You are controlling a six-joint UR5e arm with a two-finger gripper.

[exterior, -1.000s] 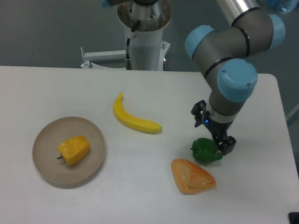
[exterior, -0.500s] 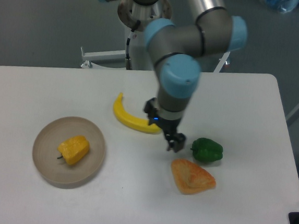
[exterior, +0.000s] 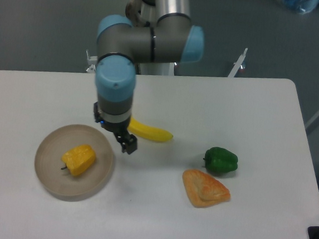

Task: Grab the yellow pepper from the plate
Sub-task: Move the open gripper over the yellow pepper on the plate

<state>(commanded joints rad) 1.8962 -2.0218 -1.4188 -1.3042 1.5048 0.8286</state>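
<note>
While the gripper hung over the plate's right rim, nothing was held in it; its fingers pointed down at the table, but from this angle I could not tell how wide they stood. The yellow pepper lay inside the plate, about at the dish's centre, resting on its side with the short dark stem pointing toward the plate's lower-left rim. The plate sat near the table's left edge.

From the gripper, the pepper lay to the left and slightly toward the table's front edge, near but not touching. Its longer axis ran diagonally, from lower left to upper right, so the fingers would probably need to close across that line. The banana lay just behind the gripper, partly hidden by the wrist, and the green pepper and the pastry were well apart, toward the table's right edge. 1 arm served here.
</note>
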